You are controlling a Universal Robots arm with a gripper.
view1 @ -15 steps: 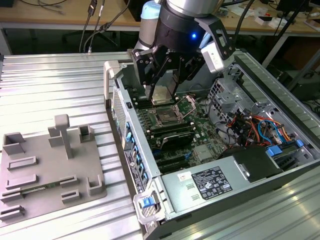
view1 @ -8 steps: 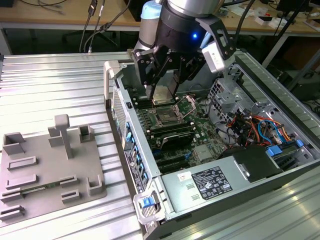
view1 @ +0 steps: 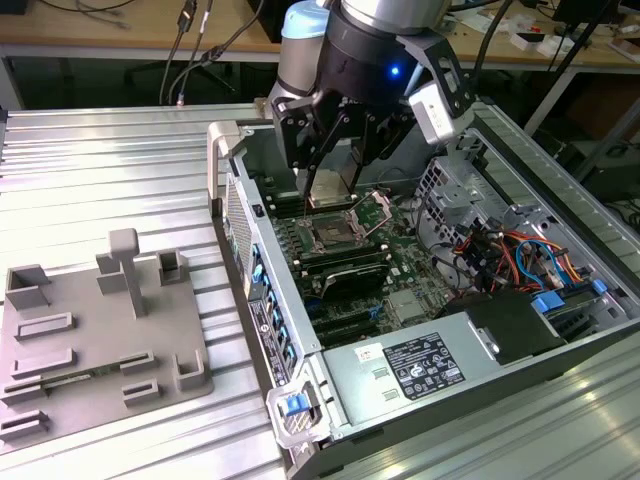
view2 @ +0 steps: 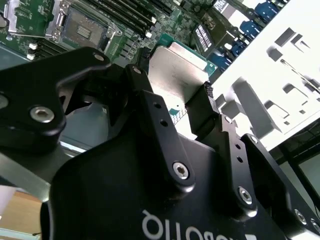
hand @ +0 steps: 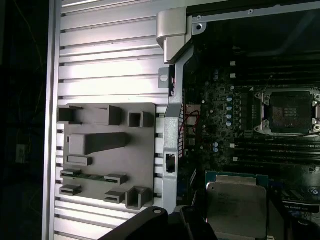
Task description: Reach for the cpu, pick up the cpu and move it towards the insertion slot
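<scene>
Pinching the cpu [view2: 180, 70] by two opposite edges, the claw [view2: 175, 92] is hanging inside the open computer case [view1: 560, 330], with the chip carried clear of the motherboard [view1: 400, 265] and close to the insertion slot [view1: 335, 233]. In the exterior view the claw [view1: 335, 165] is sitting just above and slightly behind the socket, whose frame is standing open with its wire levers raised.

Judging from this, the main risk is the chip slipping or tilting in such a thin edge grip; any skew would be bringing a corner down first onto the socket's dark centre, where the contacts are likely delicate. The raised frame and levers are also standing close to the black fingers [view2: 155, 125], so a careless approach could be snagging one of them.

The second wrist view is showing the grip itself: the silvery face between the two fingers, with the socket [view2: 82, 27] and memory slots [view2: 132, 12] beyond. The first wrist view is giving what that one lacks, namely the chip [hand: 236, 205] and the socket [hand: 289, 110] together, still apart, plus the grey tray [hand: 107, 155] of upright blocks resting on the ribbed metal counter [hand: 105, 70] outside the case.
</scene>
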